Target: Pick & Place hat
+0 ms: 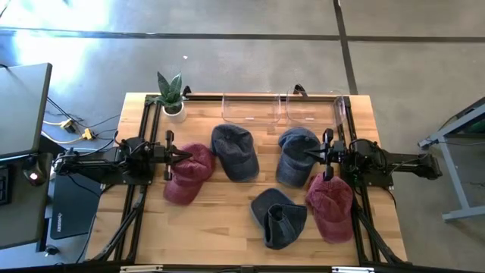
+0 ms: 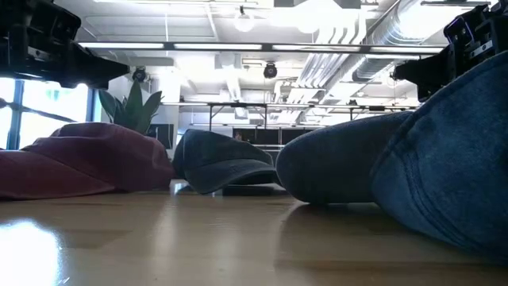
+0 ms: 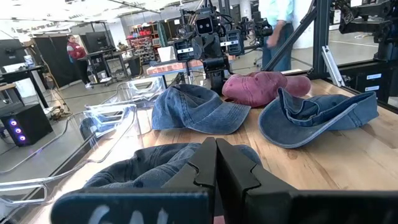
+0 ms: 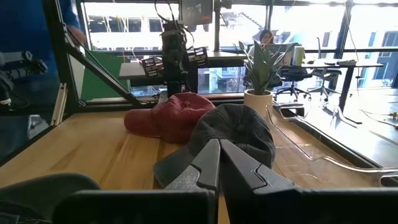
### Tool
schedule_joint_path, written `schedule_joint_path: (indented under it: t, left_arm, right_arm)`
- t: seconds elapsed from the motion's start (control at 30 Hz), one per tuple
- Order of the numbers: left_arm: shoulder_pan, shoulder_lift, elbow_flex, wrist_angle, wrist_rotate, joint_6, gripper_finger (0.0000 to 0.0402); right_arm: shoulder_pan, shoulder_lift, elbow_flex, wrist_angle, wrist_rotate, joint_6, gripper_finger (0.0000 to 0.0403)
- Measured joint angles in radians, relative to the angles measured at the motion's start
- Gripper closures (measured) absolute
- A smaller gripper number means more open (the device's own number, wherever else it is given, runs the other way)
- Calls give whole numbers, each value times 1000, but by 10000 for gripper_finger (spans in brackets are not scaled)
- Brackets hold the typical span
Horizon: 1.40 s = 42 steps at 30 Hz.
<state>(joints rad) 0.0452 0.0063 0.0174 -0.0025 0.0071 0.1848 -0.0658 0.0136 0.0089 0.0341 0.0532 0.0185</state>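
you have five caps on the table (image 1: 220, 220), clustered across the centre of the high view: a red cap (image 1: 188, 173) at centre left, a dark denim cap (image 1: 235, 150) beside it, a blue denim cap (image 1: 296, 155) at centre right, an upturned denim cap (image 1: 279, 217) lower centre, and a second red cap (image 1: 330, 206) lower right. the left gripper (image 1: 176, 156) sits pinched together and empty at the first red cap's edge; the right gripper (image 1: 312, 158), also clenched on nothing, is at the blue one. these look soft and light, so expect them to fold. pinch the stiffer brim, or bunch the crown. two clear bins (image 1: 282, 108) wait at upper centre.
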Motion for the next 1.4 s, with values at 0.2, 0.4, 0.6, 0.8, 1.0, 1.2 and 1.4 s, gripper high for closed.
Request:
schedule_joint_path:
  t: [0.2, 0.4, 0.6, 0.8, 1.0, 1.2, 1.4]
  left_arm:
    - [0, 0, 0, 0, 0, 0, 401]
    - [0, 0, 0, 0, 0, 0, 401]
    - [0, 0, 0, 0, 0, 0, 401]
    - [0, 0, 0, 0, 0, 0, 401]
    - [0, 0, 0, 65, 17, -89, 401]
    - [0, 28, 75, 94, 41, -673, 401]
    - [-1, 233, 271, 77, 241, -703, 402]
  right_arm:
    - [0, 0, 0, 0, 0, 0, 395]
    - [0, 0, 0, 0, 0, 0, 394]
    - [0, 0, 0, 0, 0, 0, 397]
    - [0, 0, 0, 0, 0, 0, 397]
    - [0, 0, 0, 0, 0, 0, 397]
    - [0, 0, 0, 0, 0, 0, 396]
    - [0, 0, 0, 0, 0, 0, 394]
